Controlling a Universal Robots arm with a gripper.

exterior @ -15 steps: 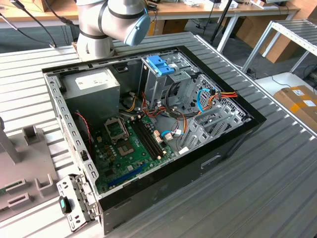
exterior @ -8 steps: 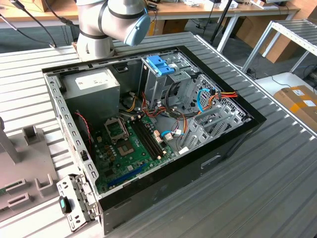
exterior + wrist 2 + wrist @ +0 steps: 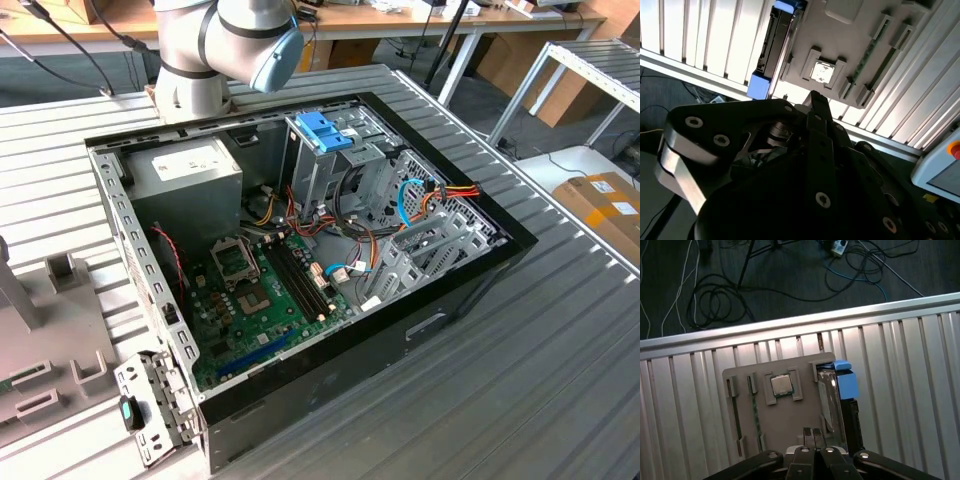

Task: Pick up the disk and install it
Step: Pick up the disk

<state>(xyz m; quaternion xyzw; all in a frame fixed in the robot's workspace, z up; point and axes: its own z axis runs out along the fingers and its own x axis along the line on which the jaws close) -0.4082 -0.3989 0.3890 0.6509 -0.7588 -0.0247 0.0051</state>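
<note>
The disk (image 3: 841, 386) stands on edge in a slot at the rim of a grey fixture plate (image 3: 782, 420). It is a grey metal slab with a light-blue frame at its end. In the second wrist view the disk (image 3: 771, 47) runs between two blue ends. My gripper (image 3: 812, 432) hangs above the plate, a little to one side of the disk and apart from it. Its two fingertips are pressed together with nothing between them. The gripper (image 3: 815, 98) appears as a black linkage in the second wrist view.
An open computer case (image 3: 470, 262) lies on the ribbed metal table, with a motherboard (image 3: 265, 295), a power supply (image 3: 190, 172) and a metal drive cage topped by a blue latch (image 3: 325, 131). The plate also holds a processor chip (image 3: 781, 385) and memory sticks (image 3: 880, 47). The arm's base (image 3: 190, 80) stands behind the case.
</note>
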